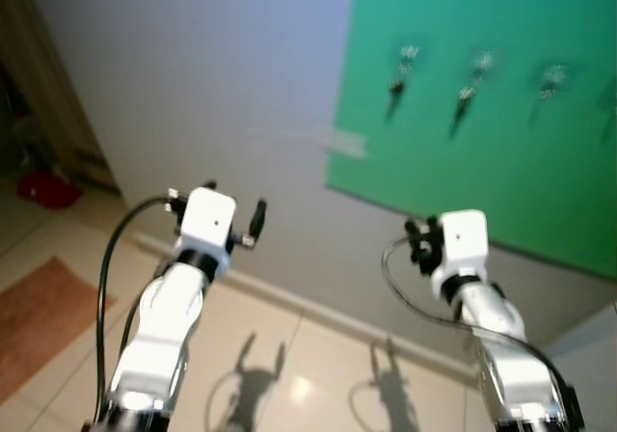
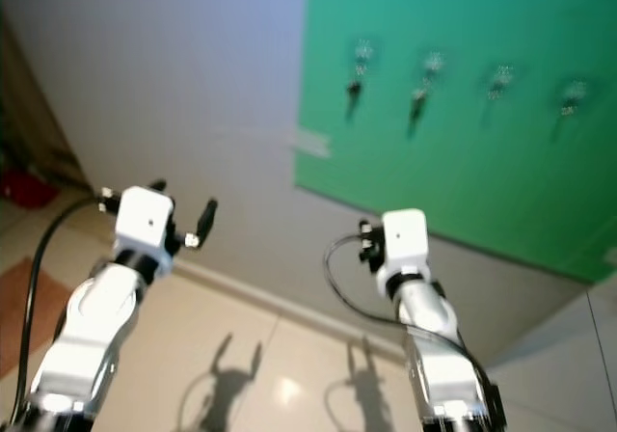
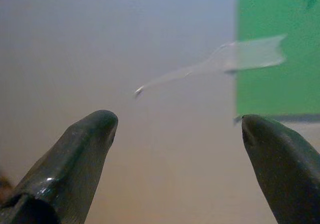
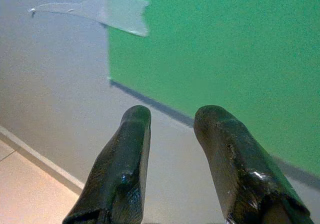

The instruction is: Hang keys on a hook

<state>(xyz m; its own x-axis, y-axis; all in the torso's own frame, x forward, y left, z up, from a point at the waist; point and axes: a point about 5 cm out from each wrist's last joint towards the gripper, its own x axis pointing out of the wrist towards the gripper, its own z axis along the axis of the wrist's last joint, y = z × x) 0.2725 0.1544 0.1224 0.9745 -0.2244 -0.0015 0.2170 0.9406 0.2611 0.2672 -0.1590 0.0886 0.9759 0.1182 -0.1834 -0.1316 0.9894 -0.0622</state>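
A green board (image 1: 501,152) hangs on the grey wall and carries a row of several hooks (image 1: 479,64). Dark keys (image 1: 396,90) dangle from the two hooks at its left end; the picture is blurred. My left gripper (image 1: 234,205) is raised in front of the bare wall, left of the board, open wide with nothing between its fingers (image 3: 90,134). My right gripper (image 1: 416,234) is raised below the board's lower edge, its fingers (image 4: 130,149) a small gap apart and holding nothing. No keys can be seen in either gripper.
A strip of clear tape (image 1: 347,143) sticks out from the board's left edge. Tiled floor (image 1: 318,355) and a baseboard run below. A brown mat (image 1: 39,326) and a red object (image 1: 43,189) lie at the left, beside wooden trim.
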